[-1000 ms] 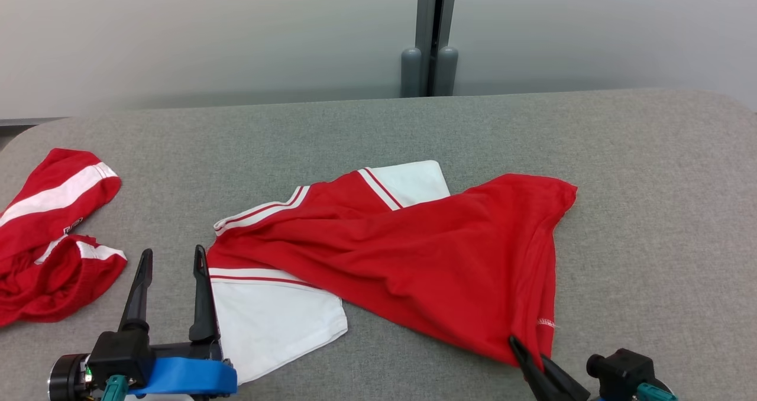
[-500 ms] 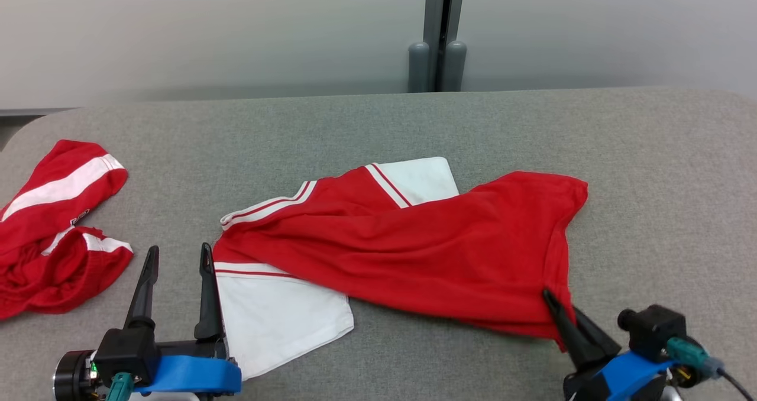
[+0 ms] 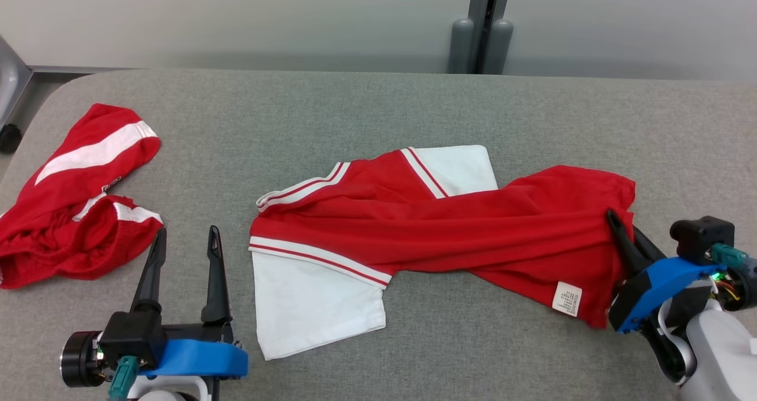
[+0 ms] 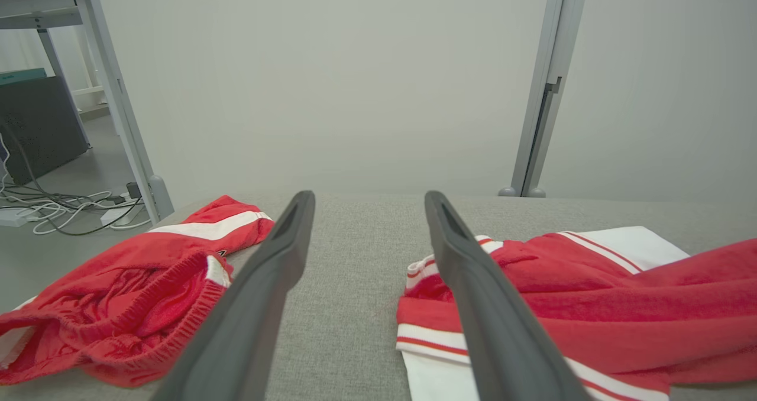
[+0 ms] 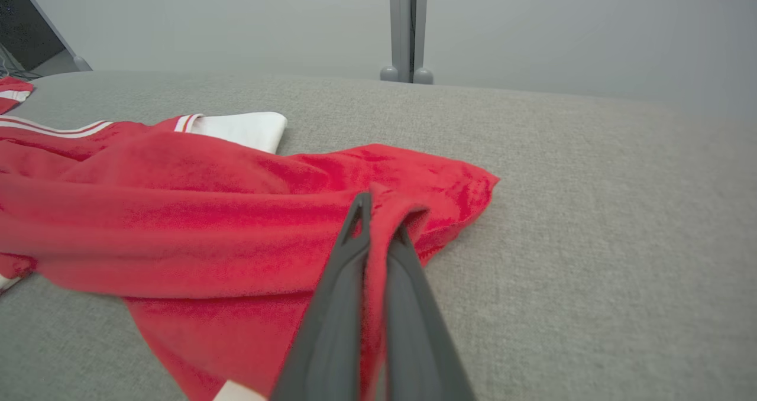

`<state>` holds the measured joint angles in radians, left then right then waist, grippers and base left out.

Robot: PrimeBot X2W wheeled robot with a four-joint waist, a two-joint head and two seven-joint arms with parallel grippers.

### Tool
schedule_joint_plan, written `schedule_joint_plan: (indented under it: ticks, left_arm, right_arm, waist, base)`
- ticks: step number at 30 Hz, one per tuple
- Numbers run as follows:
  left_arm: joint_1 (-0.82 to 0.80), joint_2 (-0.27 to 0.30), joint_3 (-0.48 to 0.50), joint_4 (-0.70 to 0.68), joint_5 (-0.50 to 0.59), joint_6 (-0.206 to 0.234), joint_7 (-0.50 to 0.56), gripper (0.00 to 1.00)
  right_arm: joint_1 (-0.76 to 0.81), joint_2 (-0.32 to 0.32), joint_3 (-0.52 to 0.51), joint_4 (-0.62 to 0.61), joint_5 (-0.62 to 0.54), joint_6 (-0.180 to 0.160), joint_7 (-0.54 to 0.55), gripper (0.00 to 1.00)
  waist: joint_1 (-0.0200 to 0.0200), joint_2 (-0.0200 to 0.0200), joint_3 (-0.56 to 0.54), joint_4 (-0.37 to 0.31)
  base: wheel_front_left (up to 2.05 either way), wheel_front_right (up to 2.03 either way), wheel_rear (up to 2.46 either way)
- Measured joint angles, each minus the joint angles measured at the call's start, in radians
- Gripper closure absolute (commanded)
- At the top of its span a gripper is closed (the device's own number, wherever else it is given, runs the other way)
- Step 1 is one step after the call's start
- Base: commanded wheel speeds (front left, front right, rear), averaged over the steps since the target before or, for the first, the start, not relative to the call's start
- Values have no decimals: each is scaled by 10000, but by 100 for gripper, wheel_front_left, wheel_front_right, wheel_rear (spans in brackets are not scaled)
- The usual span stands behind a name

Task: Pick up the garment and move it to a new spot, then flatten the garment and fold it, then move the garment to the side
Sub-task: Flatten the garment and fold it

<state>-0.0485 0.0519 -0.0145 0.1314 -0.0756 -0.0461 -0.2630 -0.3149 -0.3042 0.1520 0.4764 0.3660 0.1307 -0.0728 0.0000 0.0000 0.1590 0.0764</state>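
Note:
The garment (image 3: 449,223) is a red shirt with white sleeves and striped cuffs, lying crumpled across the middle of the grey table (image 3: 355,111). My right gripper (image 3: 615,223) is shut on the garment's right hem, with red cloth pinched between its fingers (image 5: 361,235); a white label (image 3: 566,298) hangs below. My left gripper (image 3: 186,241) stands open just left of the white sleeve (image 3: 307,306), touching nothing. In the left wrist view its fingers (image 4: 278,259) frame bare table, the garment (image 4: 591,306) to their right.
A second red garment with white stripes (image 3: 77,194) lies bunched at the table's left edge. Behind the table stand a grey wall and a post (image 3: 482,28). Cables (image 4: 53,212) lie on the floor at the far left.
My right gripper has pulled the garment's hem up and to the right, stretching the red cloth and turning out the white label. The head camera has shifted. The left gripper stays put.

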Motion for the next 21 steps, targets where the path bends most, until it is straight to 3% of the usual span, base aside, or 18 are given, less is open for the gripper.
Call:
schedule_joint_plan:
  ticks: [5, 6, 7, 15, 18, 20, 21]
  left_arm:
    - [-125, -2, -40, 31, -38, 15, 0, 0]
    - [-138, -2, -46, 31, -38, 17, 2, 0]
    - [-139, -2, -56, 31, -42, 23, 2, 0]
    - [-130, -4, -67, 69, -125, 117, 2, 0]
    - [-3, -6, 6, 59, -123, 142, 2, 0]
    - [166, -8, 146, 29, -102, 144, 2, 0]
    - [166, -8, 146, 29, -102, 144, 2, 0]
  right_arm:
    - [-1172, 176, 336, 1630, 249, 0, -362, 100]
    - [-1346, 196, 445, 1950, 245, 0, -431, 80]
    - [-1493, 196, 541, 2249, 245, 0, -516, 0]
    - [-1855, 88, 861, 3057, 608, 0, -1651, 0]
    - [-1577, -117, 667, 2675, 819, 0, -1820, 0]
    - [-707, -347, -259, 1390, 809, 0, -1885, 0]
    - [-707, -347, -259, 1390, 809, 0, -1885, 0]
  waist:
    - [1, 0, 131, 177]
    - [1, 0, 148, 191]
    - [0, 0, 164, 200]
    - [0, 0, 25, 3]
    - [1, 0, -95, -198]
    - [1, 0, -318, -554]
    - [1, 0, -318, -554]
  base:
    - [0, 0, 0]
    - [0, 0, 0]
    - [0, 0, 0]
    - [0, 0, 0]
    - [0, 0, 0]
    - [0, 0, 0]
    - [0, 0, 0]
